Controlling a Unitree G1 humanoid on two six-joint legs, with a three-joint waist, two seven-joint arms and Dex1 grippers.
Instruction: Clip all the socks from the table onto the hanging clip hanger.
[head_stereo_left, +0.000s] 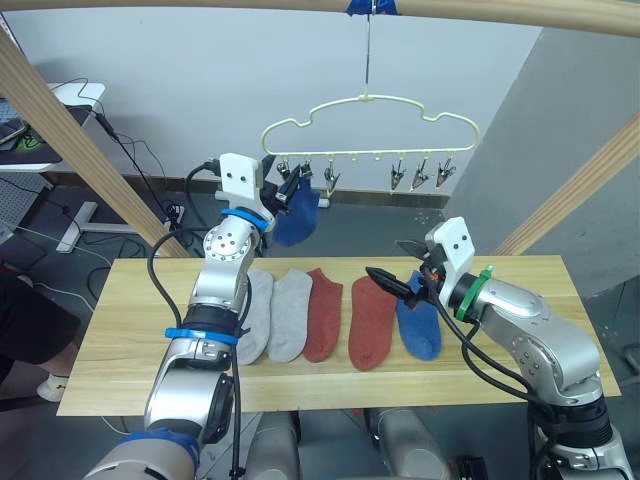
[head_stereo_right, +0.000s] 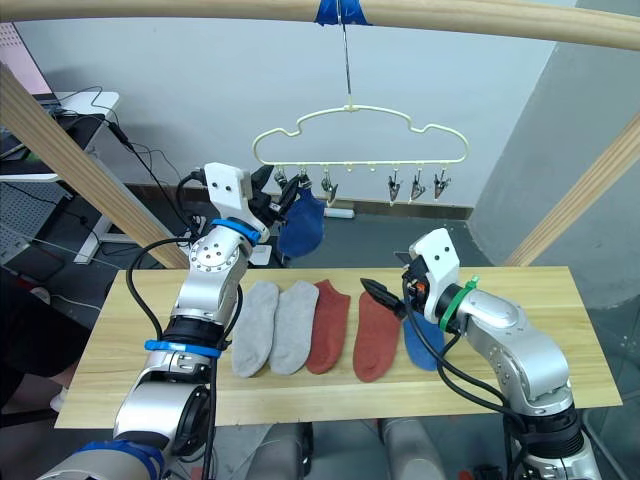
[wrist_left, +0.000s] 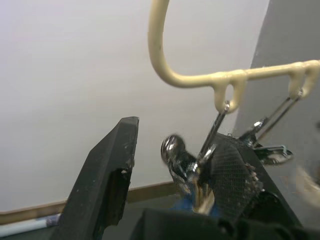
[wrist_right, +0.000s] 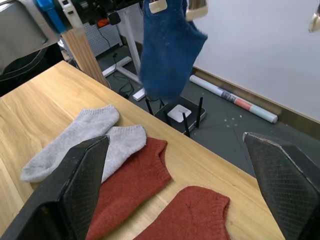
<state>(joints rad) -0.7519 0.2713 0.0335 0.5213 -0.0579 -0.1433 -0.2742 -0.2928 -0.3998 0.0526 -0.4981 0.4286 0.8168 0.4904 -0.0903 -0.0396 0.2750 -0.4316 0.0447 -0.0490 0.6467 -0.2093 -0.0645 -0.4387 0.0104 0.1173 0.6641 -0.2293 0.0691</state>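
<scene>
One blue sock (head_stereo_left: 296, 218) hangs clipped (left jaws apart) — right jaws apart.

The long table of light yellowish wooden planks (head_stereo_left: 520, 300) looks smooth and matt, its grain faint. The grey, rust-red and blue ankle socks (head_stereo_left: 373, 320) are soft knitted cloth, slightly fuzzy. The pale yellow cloud-shaped clip hanger (head_stereo_left: 372, 101) has a smooth coated frame, and its small clips (wrist_left: 186, 162) are shiny bare metal. The left gripper's black finger pads (wrist_left: 231, 170) show a fine cross-hatched texture.

Head stereo overlooks the table (head_stereo_left: 120, 330) (both eyes); wrist cameras look closely along fingers.
</scene>
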